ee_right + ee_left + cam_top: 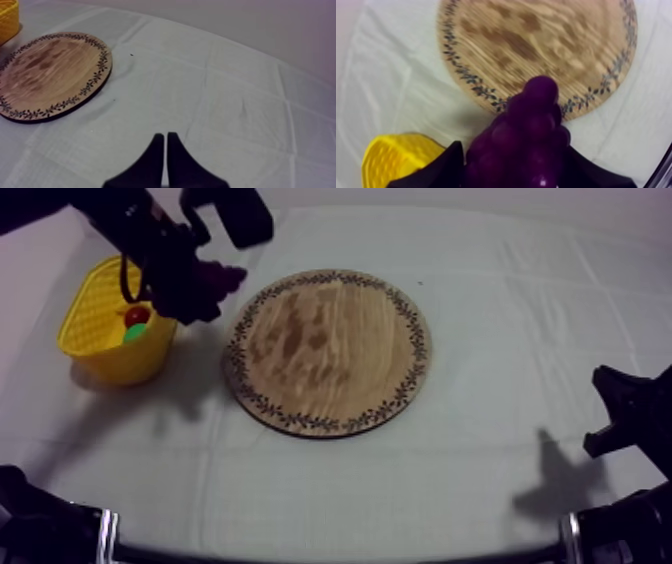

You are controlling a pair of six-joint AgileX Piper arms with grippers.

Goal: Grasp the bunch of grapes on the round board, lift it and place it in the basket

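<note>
Left gripper (190, 288) is found closed on the bunch of grapes (222, 280), which is held clear of the surface (480, 478) at its left side. The yellow basket (105, 323) is noted furthest left. A small red fruit (137, 315) and a green item (135, 333), kind not determinable, are seen inside it. The bunch is carried just beside the basket's right rim, between that rim and the round wooden board (330, 353), and is judged not yet over the opening.

In the left wrist view the black fingers (443, 167) are seen pressed against both flanks of the bunch at its broad end. The long axis is recorded as running out from between the fingers, with the narrow tip pointed toward the board.

The bunch is judged to be a light moulded toy, knobbly and somewhat yielding. Slippage is thought unlikely while the broad end is clamped, and that end is considered the proper hold.

The board is seen bare. Right gripper (166, 136) is noted at rest at the right, fingers together as a narrow wedge, nothing held.
</note>
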